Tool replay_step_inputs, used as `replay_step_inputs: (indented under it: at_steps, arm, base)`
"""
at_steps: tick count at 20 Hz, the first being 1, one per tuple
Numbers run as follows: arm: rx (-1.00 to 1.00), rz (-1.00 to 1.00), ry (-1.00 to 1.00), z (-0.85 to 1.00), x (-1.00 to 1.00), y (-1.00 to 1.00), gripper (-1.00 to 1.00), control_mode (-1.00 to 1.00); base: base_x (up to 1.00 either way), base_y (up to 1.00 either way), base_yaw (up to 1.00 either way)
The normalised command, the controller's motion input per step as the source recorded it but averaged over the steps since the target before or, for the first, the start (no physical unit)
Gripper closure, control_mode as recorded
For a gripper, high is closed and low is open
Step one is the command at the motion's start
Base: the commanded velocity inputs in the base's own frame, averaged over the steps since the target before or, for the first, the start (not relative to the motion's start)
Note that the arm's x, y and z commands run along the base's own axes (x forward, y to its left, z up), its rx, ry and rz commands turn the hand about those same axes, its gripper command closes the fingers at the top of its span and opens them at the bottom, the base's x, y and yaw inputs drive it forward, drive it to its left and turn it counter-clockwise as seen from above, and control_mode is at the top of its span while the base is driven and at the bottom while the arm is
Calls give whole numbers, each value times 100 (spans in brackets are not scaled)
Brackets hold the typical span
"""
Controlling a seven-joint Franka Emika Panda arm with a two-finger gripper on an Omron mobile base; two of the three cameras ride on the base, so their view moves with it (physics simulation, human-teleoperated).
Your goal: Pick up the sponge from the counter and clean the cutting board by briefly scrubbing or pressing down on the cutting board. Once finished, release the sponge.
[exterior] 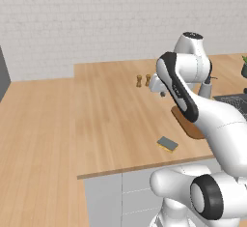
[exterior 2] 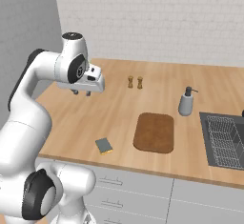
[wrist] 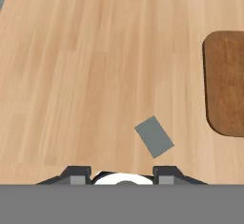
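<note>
- Sponge [exterior 2: 104, 146]: one
- Cutting board [exterior 2: 154, 132]: one
- Shakers [exterior 2: 135, 82]: two
- Soap dispenser [exterior 2: 186, 101]: one
- Sink [exterior 2: 224, 139]: one
- Gripper [exterior 2: 81, 93]: one

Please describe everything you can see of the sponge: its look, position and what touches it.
The sponge is a small flat rectangular pad, with a dark grey-blue top over a yellow layer visible at its edge. It lies flat on the light wood counter, near the front edge, turned at an angle to it. It sits apart from the cutting board, and nothing but the counter touches it.
</note>
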Motion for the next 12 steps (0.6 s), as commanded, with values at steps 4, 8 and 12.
replay_step_inputs:
  at_steps: [4,8,12]
  arm:
    - [-1,0,0,0,0,0,-100,-100]
    - [0,0,0,0,0,0,-100,-100]
    - [0,0,0,0,0,0,-100,-100]
  base:
    - [0,0,0]
    - [0,0,0]
    - [0,0,0]
